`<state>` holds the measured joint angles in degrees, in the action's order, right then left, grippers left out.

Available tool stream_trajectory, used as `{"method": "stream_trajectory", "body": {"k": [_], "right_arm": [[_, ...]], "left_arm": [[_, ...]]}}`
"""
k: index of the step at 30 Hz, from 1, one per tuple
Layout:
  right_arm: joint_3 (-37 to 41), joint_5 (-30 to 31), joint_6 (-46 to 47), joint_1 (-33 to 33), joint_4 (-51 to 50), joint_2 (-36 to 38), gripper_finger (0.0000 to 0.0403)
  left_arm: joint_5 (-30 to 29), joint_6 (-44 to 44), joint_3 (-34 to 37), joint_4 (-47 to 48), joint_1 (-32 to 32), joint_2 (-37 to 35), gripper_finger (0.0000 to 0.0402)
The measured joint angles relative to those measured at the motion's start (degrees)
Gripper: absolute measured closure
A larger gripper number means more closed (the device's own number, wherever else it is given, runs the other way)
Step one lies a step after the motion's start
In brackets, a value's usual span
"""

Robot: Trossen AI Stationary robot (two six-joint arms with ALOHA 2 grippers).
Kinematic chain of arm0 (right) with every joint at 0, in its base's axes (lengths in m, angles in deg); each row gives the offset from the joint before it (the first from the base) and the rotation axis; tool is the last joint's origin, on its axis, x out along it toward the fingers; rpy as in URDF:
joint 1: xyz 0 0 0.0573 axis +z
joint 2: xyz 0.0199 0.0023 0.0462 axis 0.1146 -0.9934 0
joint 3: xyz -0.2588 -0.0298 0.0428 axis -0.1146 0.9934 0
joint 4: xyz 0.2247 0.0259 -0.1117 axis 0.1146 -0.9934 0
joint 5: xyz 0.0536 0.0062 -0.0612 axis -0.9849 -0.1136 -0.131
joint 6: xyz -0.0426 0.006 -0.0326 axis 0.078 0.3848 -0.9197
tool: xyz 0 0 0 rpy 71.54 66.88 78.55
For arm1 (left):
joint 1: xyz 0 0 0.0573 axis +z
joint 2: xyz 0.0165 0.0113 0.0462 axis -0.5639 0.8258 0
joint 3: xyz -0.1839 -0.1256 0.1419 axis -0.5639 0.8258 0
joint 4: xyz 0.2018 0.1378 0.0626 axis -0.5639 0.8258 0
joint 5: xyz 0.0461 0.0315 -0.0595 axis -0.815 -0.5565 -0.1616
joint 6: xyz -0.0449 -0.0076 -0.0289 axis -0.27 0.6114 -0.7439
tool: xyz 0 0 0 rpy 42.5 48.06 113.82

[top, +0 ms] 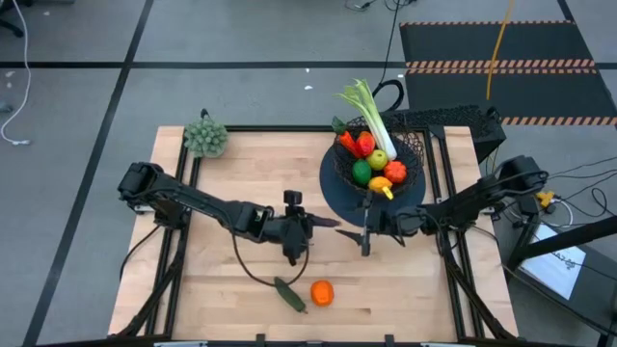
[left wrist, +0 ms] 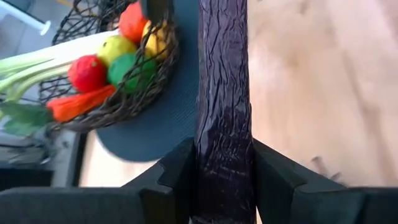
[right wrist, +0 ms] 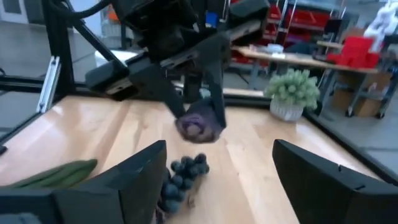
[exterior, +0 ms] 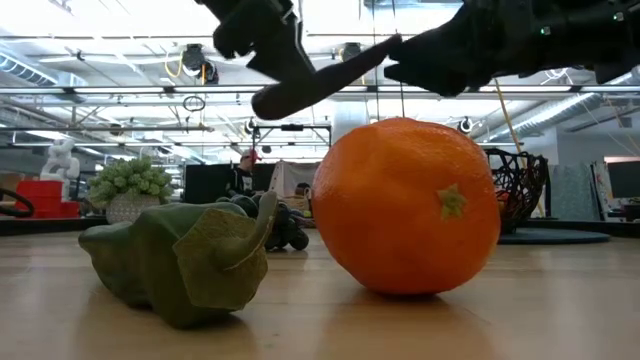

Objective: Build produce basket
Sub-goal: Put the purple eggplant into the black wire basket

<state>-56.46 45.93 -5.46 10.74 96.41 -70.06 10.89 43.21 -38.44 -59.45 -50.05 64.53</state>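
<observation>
My left gripper is over the table's middle, shut on a dark purple eggplant that shows above the table in the low view. My right gripper is open, just right of it, facing the eggplant's rounded end. The black wire basket stands on its dark disc at the far right and holds the leek, carrot, tomato, lemon, lime and other produce. Dark grapes lie on the table below the left gripper. An orange and a cucumber lie near the near edge. My left gripper pinches the eggplant between its two fingers; the body lies across the fingers and sticks out on both sides of them. The fingers slant down from the table's left. The eggplant is lifted clear of the table, roughly level, its free end pointing toward the right gripper.
A grey-green bushy clump stands at the table's far left corner. A dark cable loops on the wood below the left arm. Bare wood lies left of the cucumber and between the grippers and the near edge.
</observation>
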Motion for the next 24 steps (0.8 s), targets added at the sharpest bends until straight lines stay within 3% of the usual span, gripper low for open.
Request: {"method": "stream_trajectory", "body": {"k": [12,24], "right_arm": [[0.0,-6.3,-2.3,0.1,9.5,-3.0,0.0185],[0.0,-6.4,-0.8,0.1,13.6,-3.4,0.0264]], "left_arm": [[1.9,-2.5,0.0,-9.7,0.1,0.0,0.0268],[4.8,-4.6,0.0,-15.2,0.2,0.0,0.0268]]}}
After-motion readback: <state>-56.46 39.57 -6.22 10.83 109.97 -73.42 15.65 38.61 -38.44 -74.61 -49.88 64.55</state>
